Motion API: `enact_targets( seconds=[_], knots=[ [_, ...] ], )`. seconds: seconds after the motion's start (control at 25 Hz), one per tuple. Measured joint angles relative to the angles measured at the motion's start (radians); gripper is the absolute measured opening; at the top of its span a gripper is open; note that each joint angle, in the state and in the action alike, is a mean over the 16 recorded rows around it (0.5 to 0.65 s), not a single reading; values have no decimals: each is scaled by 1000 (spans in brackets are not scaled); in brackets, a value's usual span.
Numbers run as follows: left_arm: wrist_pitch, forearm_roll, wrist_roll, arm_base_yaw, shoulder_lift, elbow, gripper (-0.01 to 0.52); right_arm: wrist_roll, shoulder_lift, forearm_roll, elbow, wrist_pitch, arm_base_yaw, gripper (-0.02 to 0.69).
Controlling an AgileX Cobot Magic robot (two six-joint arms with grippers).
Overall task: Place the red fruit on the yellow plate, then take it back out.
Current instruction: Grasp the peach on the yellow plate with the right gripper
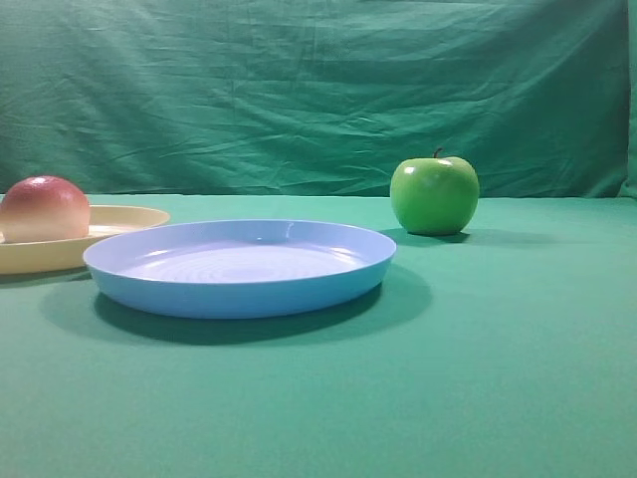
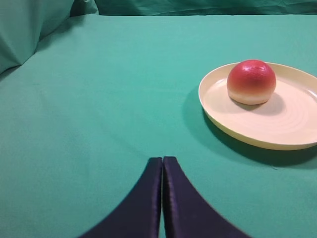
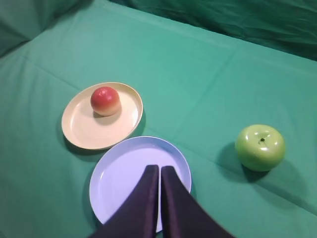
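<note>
Nearest, the right gripper (image 3: 159,171) hangs closed and empty above the blue plate (image 3: 119,173); the left gripper (image 2: 162,163), also closed and empty, is above bare cloth. The red fruit (image 3: 105,100) sits on the yellow plate (image 3: 79,130), apparently toward 12 o'clock.

- A red fruit (image 1: 42,208), red on top and paling toward its base, sits on a yellow plate (image 1: 119,222) at the left edge of the frame; both are cut off by the border.
- A light blue plate (image 1: 239,267) lies in the foreground at centre-left, its left rim overlapping the yellow plate from this low angle; whether the two touch cannot be told.
- A glossy green apple (image 1: 434,194) with a short dark stem stands upright further back on the right, well apart from both plates.
- A green cloth (image 1: 498,378) covers the table, and a creased green backdrop (image 1: 318,90) hangs behind.
</note>
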Motion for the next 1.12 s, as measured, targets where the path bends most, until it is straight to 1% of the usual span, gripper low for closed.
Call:
enact_targets(
  seconds=[0.32,0.68,0.88,1.12],
  knots=[
    [0,0,0,0,0,0,0,92,-209,-115,53,121,0,0],
    [0,0,0,0,0,0,0,277,-296,-332,110,206,-2,0],
    [0,0,0,0,0,0,0,368,-322,-420,177,167,-33,0],
    [0,0,0,0,0,0,0,446,-403,-476,310,34,-138,0]
  ],
)
